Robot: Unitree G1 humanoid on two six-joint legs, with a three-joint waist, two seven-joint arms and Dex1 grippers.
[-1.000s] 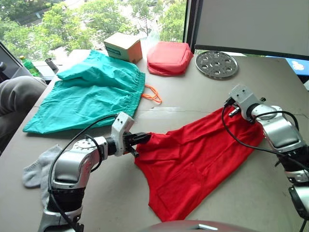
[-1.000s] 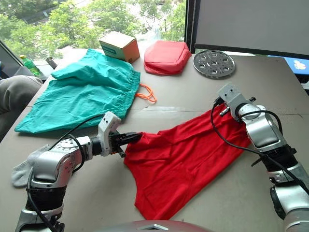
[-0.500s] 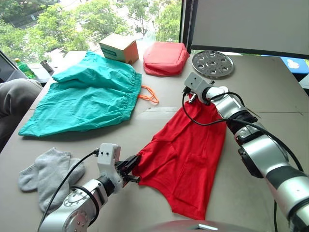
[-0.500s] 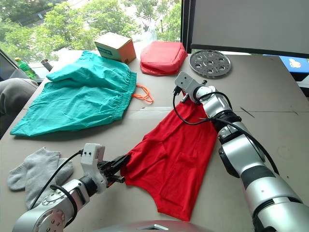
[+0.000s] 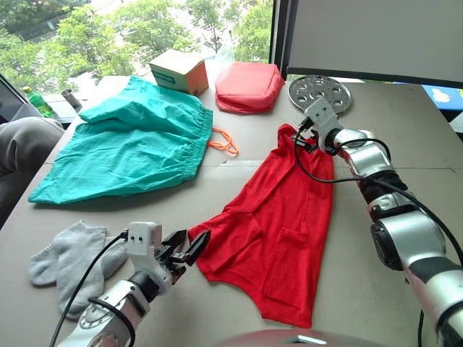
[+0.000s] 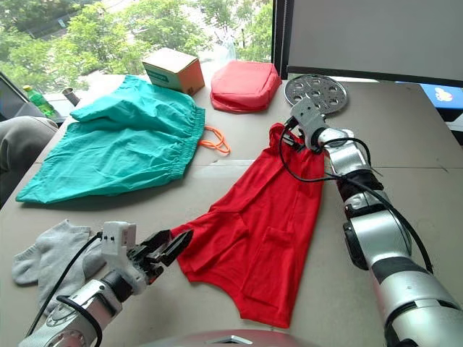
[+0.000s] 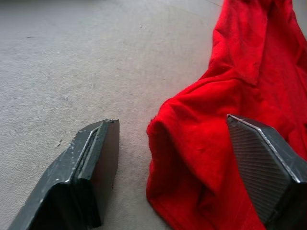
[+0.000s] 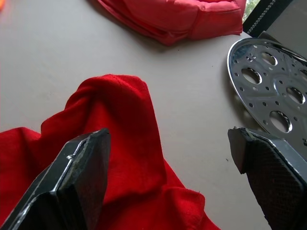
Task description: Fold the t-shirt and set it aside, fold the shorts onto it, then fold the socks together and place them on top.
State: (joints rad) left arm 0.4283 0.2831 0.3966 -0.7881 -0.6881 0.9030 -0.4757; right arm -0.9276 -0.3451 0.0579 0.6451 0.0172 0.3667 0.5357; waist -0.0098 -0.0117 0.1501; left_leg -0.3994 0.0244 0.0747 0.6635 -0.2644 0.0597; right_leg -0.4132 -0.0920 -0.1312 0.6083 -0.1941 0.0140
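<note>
Red t-shirt (image 5: 278, 224) lies flat on your table (image 5: 405, 152). Your left gripper (image 7: 168, 158) and right gripper (image 8: 165, 163) gape wide, holding nothing.

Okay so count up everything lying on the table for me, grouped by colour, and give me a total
Red: 2, the t-shirt and the zipped pouch
Teal: 1, the shorts
Grey: 2, the socks
Brown: 1, the cardboard box
Silver: 1, the perforated metal disc
Total: 7
</note>
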